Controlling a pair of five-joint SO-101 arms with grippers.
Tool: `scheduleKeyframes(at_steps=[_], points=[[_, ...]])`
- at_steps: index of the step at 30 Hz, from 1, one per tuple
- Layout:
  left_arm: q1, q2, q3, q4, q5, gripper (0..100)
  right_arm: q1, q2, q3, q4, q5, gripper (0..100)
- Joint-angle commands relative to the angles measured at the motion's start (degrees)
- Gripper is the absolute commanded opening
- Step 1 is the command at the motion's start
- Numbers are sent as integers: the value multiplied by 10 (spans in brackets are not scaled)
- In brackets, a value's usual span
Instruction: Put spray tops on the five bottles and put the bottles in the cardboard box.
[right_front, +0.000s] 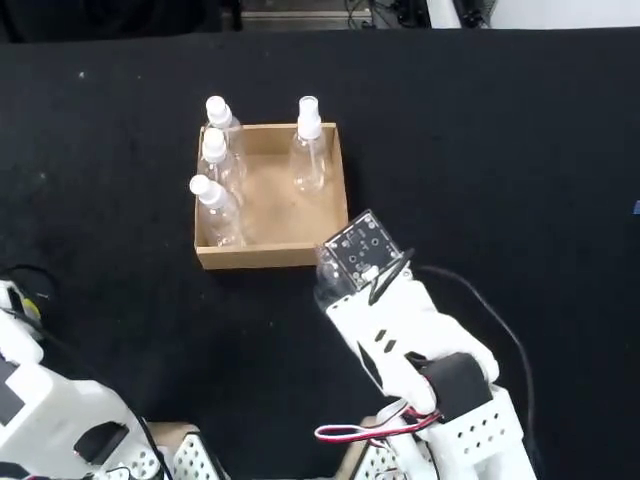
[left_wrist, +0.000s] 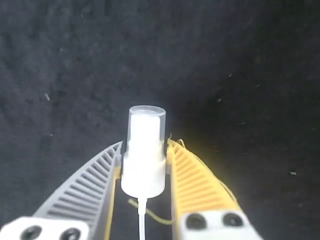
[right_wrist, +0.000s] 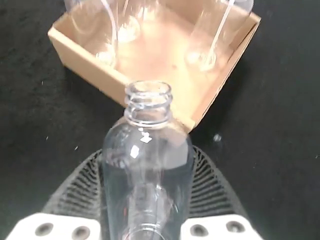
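Black table (right_front: 500, 150): left jaws clamp spray top (left_wrist: 143, 150) between them; right jaws grip uncapped bottle (right_wrist: 147, 160).

Bright, even light falls from overhead; the black cloth (right_front: 520, 150) soaks it up, while the white arm (right_front: 410, 320) glares almost featureless against it. Ahead of the right gripper (right_wrist: 146, 152), the floor of the cardboard box (right_wrist: 90, 62) is washed pale. The clear bottle (right_wrist: 145, 125) pinched between its fingers carries small white glints on its shoulder. The spray top (left_wrist: 144, 165) clamped in the left gripper (left_wrist: 144, 147) shines bright, and the cloth beyond it lies dim, flecked with lit specks of lint.
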Motion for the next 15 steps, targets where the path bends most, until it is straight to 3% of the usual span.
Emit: scheduleKeyframes(at_steps=[1,7,15], points=[[22,-27,-79,61,51,30,-11,-18,-20,-38,-8,11],[55,-143,-96,99,118,30,-69,-96,0,-105,-54,11],[101,-357,-100,100,213,30,-106,-239,122,-172,-54,11]])
